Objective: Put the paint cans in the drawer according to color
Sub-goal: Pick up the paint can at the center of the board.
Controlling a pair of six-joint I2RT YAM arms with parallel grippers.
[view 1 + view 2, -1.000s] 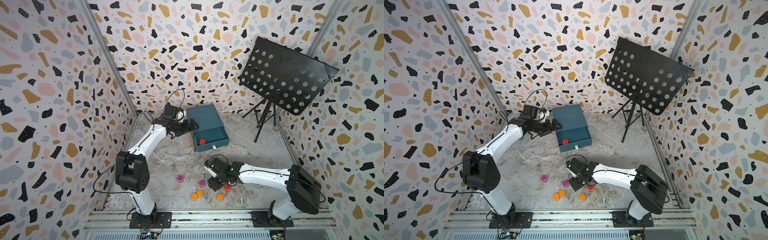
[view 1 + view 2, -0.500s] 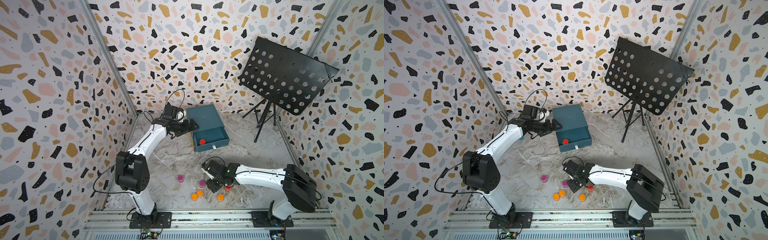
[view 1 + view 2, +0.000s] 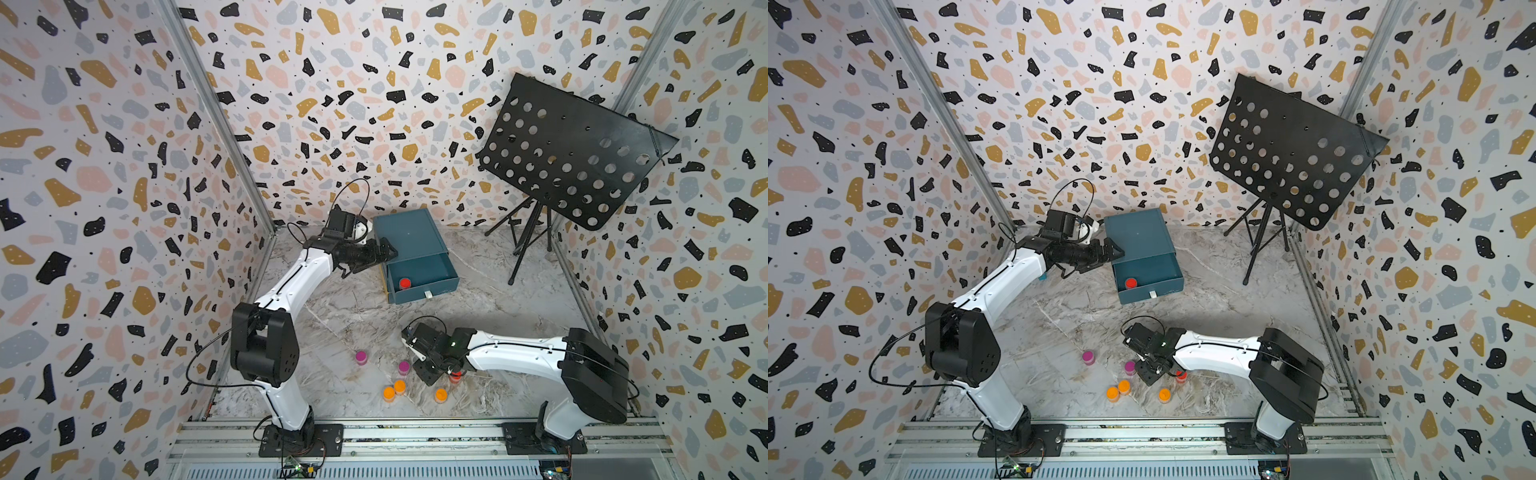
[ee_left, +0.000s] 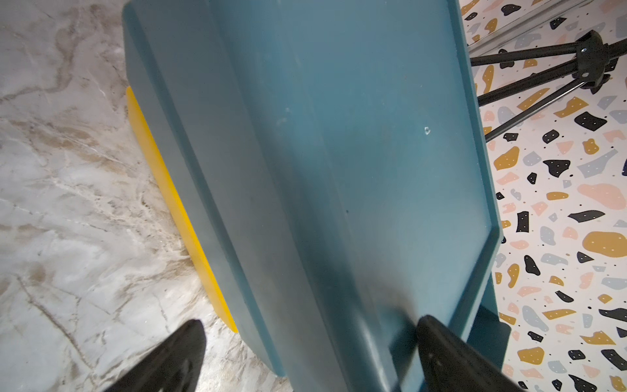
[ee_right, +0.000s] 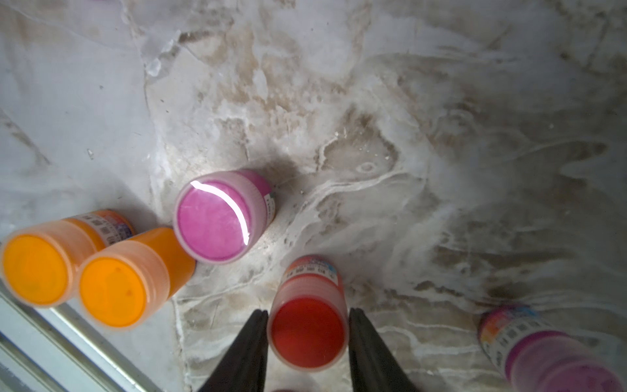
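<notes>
The step in hand is picking up a red can for the drawer that already holds red. In the right wrist view the right hand has its two dark fingers set against opposite sides of a red paint can that stands upright on the marbled surface, so it reads as grasping that can, though the can does not look lifted yet. In the top views this can is hidden under the hand.

Just left of it stand a magenta can and two orange cans that touch each other. Another red can peeks out at the right of the hand.

Far across the surface is the teal drawer box. Its top drawer is pulled out toward the near side, with one red can in its near left corner.

The left hand is spread wide and holds nothing. It straddles the box's left top edge, with one finger over the top and the other down the left side, likely to steady the box.

Next, I judge, the can must go straight up, clear of the magenta neighbour, then travel far and slightly left to the open drawer and come down beside the red one there. The lid looks smooth, so a firm, centred grip matters.
</notes>
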